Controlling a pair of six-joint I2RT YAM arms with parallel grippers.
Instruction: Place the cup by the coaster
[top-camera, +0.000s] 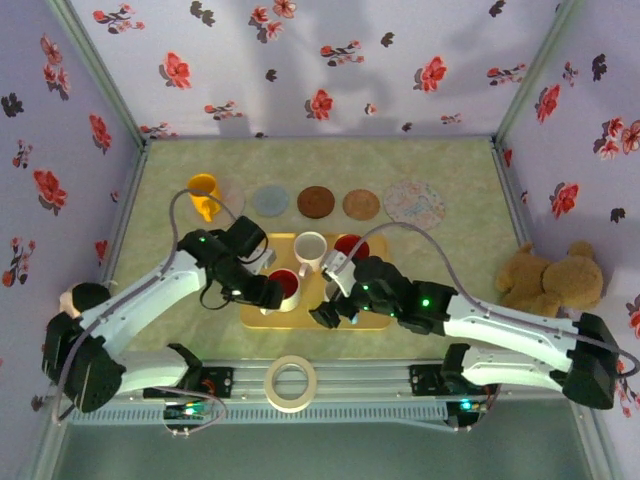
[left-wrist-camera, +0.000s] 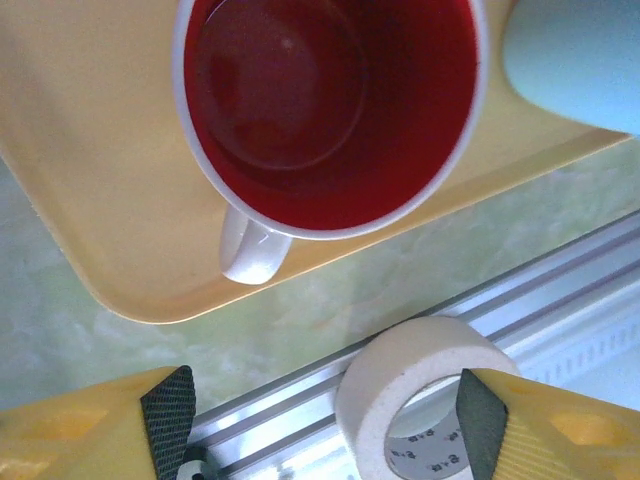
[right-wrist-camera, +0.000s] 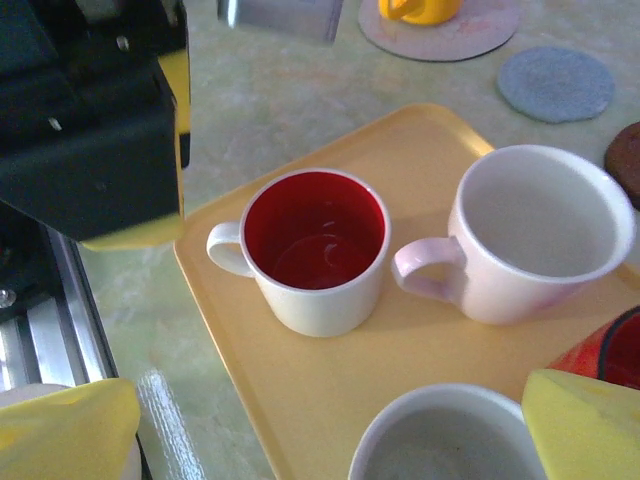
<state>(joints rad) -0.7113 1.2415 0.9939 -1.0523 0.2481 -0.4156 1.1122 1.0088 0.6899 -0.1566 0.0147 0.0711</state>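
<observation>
A: Position of the red-lined cup (left-wrist-camera: 330, 100)?

B: Upright on the yellow tray (left-wrist-camera: 90, 180), near its front-left corner, handle (left-wrist-camera: 250, 250) turned toward the tray's near edge and the tape roll (left-wrist-camera: 400, 385) beyond. Well apart from the row of coasters (top-camera: 317, 201) at the back of the worktop (left-wrist-camera: 60, 350).

A: Left fingers (left-wrist-camera: 168, 420)?

B: Hovering above that cup, parted fairly wide, gripping nothing.

A: Right fingers (right-wrist-camera: 585, 425)?

B: Spread very wide, holding nothing. Poised over the tray's right side, a pale cup (right-wrist-camera: 440, 440) below and between. Contact with its rim: cannot tell.

A: Free coasters?

B: Grey coaster (top-camera: 270, 200) and the ones to its right, all bare. Leftmost taken by a yellow cup (top-camera: 203, 193).

A: Handling?

B: Probably glazed ceramic: stiff, moderately heavy, slick, liable to chip. Looks empty, so no spill risk. Best taken across the wall at the rim, one pad inside and one outside, on the side away from the handle. Handle loop likely too small and rounded for a sure pinch. Worth minding the neighbouring white cup (right-wrist-camera: 535, 235), close alongside, with little room for a wide approach.
</observation>
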